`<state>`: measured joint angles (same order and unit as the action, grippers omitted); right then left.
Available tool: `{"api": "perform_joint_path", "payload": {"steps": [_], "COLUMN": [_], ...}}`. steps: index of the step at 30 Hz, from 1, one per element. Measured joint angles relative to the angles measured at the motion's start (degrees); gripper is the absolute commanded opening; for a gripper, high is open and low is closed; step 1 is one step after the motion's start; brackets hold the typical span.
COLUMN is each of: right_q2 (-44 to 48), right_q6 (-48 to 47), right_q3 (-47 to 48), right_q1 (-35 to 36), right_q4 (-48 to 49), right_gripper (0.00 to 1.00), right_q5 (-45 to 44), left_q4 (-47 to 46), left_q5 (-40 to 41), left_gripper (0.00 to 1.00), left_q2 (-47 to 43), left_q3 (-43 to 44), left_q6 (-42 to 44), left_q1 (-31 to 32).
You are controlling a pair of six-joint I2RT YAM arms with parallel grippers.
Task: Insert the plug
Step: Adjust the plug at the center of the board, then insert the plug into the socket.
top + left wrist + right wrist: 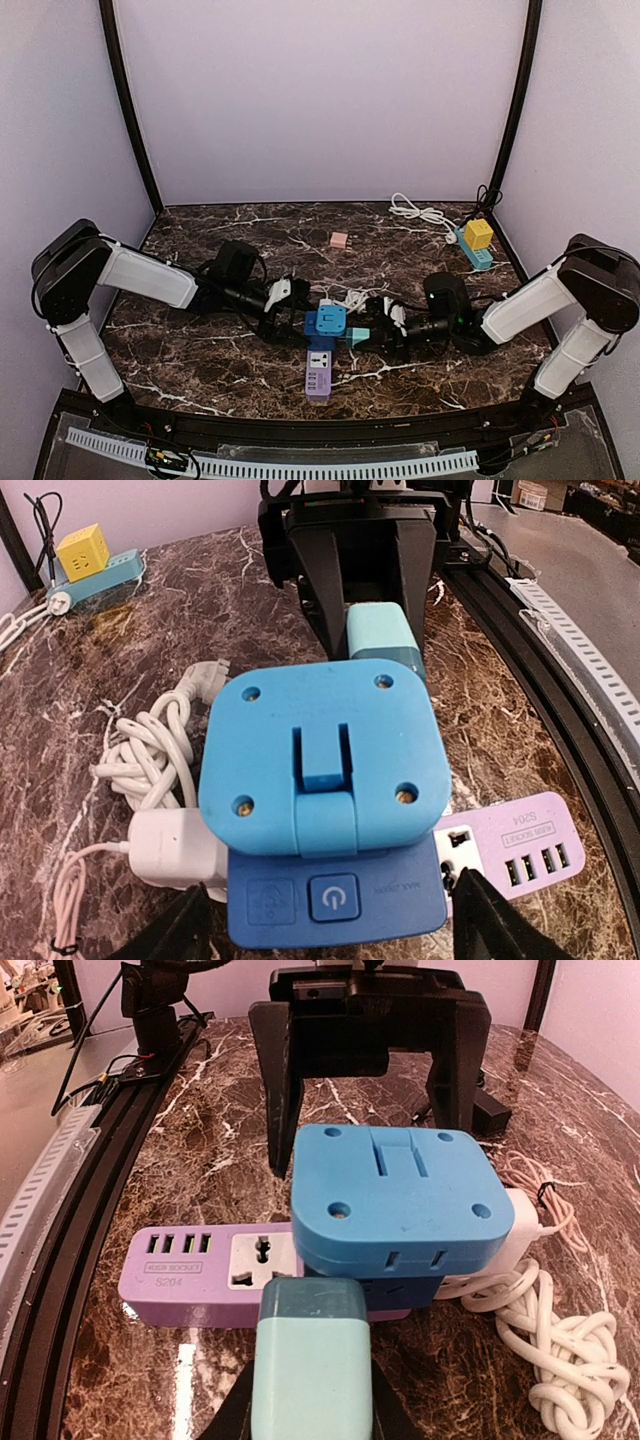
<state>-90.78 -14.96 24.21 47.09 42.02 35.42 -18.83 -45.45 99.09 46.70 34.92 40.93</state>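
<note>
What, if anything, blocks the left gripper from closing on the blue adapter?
Probably nothing, so likely yes: the left gripper stands open astride the blue adapter; the teal plug in the right gripper sits beyond it.

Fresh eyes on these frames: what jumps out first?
The bright blue adapter sits on the purple power strip at the near centre of the table. The right gripper is shut on a mint plug just beside it; the left gripper stands open on the opposite side. A yellow cube sits far back right.
</note>
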Motion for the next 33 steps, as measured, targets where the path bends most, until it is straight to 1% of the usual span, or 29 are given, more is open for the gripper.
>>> {"api": "perform_joint_path", "payload": {"steps": [11,16,18,20,21,23,24,26,27,29,33], "right_q2": [-1.4,-2.3,-2.3,-2.2,-2.0,-1.8,-1.8,-1.8,-1.8,-1.8,-1.8], "right_q6": [-2.2,-2.3,-2.0,-1.6,-1.4,-1.1,-1.0,-0.8,-0.8,-0.5,0.2], "right_q3": [1.1,1.2,1.1,0.7,0.5,0.3,0.3,0.2,0.2,-0.1,-0.4], "right_q1": [-0.9,-1.5,-1.6,-1.7,-1.7,-1.7,-1.7,-1.7,-1.7,-1.7,-1.7], "right_q4": [-0.7,-1.2,-1.1,-0.9,-0.9,-0.8,-0.8,-0.8,-0.8,-0.5,0.0], "right_gripper": [0.0,0.0,0.0,0.0,0.0,0.0,0.0,0.0,0.0,0.0,0.0], "right_q5": [0.9,0.7,0.7,0.8,0.7,0.7,0.7,0.5,0.5,0.4,0.3], "left_q4": [-5.1,-7.6,-8.7,-9.8,-10.3,-11.1,-11.4,-11.9,-12.3,-13.0,-15.1], "left_q5": [-3.0,-5.1,-6.0,-6.4,-6.5,-6.7,-6.7,-6.7,-6.6,-6.1,-5.2], "left_gripper": [0.57,0.58,0.61,0.66,0.71,0.75,0.76,0.73,0.68,0.65,0.64], "left_q2": [3.8,5.2,5.8,6.4,6.8,7.2,7.2,7.3,7.3,7.3,7.3], "left_q3": [0.0,0.0,0.0,0.0,0.0,-0.2,-0.3,-0.5,-0.7,-0.9,-1.6], "left_q6": [-3.3,-3.8,-4.0,-4.1,-4.0,-4.0,-4.1,-4.3,-4.7,-5.6,-7.2], "left_q1": [-0.3,-0.3,-0.3,-0.3,-0.3,-0.3,-0.3,-0.3,-0.2,-0.1,0.3]}}
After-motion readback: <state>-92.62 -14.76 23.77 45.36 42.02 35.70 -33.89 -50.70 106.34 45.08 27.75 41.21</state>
